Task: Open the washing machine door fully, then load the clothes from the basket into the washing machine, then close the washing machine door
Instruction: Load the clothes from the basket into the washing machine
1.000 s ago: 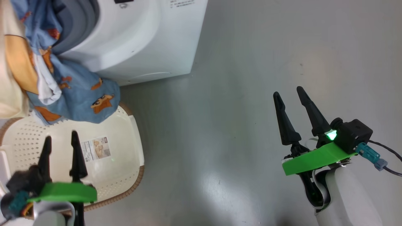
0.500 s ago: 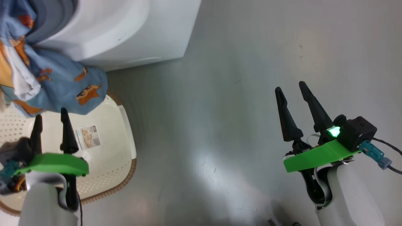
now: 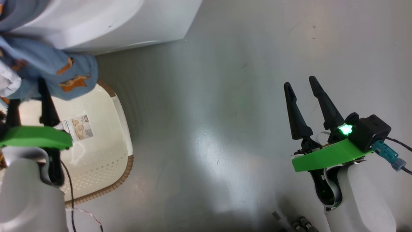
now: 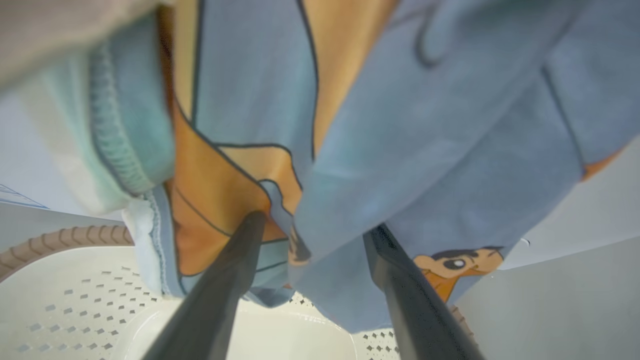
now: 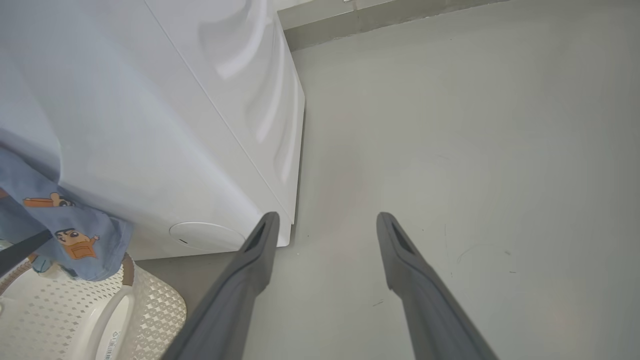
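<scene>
The light blue clothes [image 3: 48, 69] with orange figures hang from the washing machine [image 3: 106, 22] opening down over the far end of the basket [image 3: 106, 135]. My left gripper [image 3: 28, 93] is over the basket, open, its fingertips right at the hanging cloth. In the left wrist view the clothes [image 4: 400, 150] drape just past the left gripper [image 4: 317, 222] tips, with the basket [image 4: 75, 305] below. My right gripper [image 3: 299, 81] is open and empty above bare floor, far right of the washer. The washing machine door is out of view.
Grey floor [image 3: 225, 96] spreads between the arms. The right wrist view has the washing machine [image 5: 165, 125] side with its round filter cap [image 5: 205, 235], the clothes [image 5: 75, 235], the basket [image 5: 150, 310] and a wall base [image 5: 400, 17] behind.
The head camera has shifted, sliding the scene up and left. My left gripper has moved forward over the basket up to the hanging clothes. The right gripper has barely moved.
</scene>
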`<state>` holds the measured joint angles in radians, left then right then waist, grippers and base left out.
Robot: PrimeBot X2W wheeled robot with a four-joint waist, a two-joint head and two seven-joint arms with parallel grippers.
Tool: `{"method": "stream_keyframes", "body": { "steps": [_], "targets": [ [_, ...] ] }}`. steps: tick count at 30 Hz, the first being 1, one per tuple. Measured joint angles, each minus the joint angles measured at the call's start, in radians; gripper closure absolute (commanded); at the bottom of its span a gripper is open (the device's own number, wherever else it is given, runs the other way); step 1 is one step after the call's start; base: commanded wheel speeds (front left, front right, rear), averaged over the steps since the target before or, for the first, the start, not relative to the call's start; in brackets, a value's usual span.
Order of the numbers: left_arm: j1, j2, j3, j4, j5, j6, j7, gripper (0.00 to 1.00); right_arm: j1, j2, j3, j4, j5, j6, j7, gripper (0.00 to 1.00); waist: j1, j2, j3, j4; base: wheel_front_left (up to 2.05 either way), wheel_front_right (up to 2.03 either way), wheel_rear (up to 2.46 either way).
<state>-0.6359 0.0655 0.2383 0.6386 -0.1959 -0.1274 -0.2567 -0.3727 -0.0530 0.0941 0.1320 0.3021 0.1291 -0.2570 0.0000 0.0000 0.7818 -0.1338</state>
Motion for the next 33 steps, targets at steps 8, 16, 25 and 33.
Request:
{"method": "stream_keyframes", "body": {
  "steps": [8, 16, 25, 33],
  "targets": [
    [-0.092, 0.06, -0.012, 0.043, -0.079, 0.0, 0.001, 0.27, -0.018, 0.0, 0.002, -0.002, 0.0, 0.0, 0.0, 0.0, 0.0, 0.0, 0.02, -0.008, 0.0, 0.0, 0.0],
    [-0.069, 0.047, 0.016, 0.02, -0.098, 0.0, 0.0, 1.0, -0.022, 0.0, 0.018, 0.012, 0.002, 0.0, 0.0, 0.0, 0.0, 0.0, -0.017, -0.006, 0.0, 0.0, 0.0],
    [0.072, 0.009, 0.046, -0.093, -0.015, 0.0, 0.0, 1.0, -0.02, 0.0, 0.026, 0.038, 0.009, 0.0, 0.0, 0.0, 0.0, 0.0, -0.104, 0.007, 0.0, 0.0, 0.0],
    [0.122, -0.019, 0.07, -0.299, 0.064, 0.001, 0.0, 1.0, -0.015, -0.001, 0.042, 0.058, 0.018, 0.0, 0.0, 0.0, 0.0, 0.0, -0.175, 0.025, 0.0, 0.0, 0.0]
  ]
}}
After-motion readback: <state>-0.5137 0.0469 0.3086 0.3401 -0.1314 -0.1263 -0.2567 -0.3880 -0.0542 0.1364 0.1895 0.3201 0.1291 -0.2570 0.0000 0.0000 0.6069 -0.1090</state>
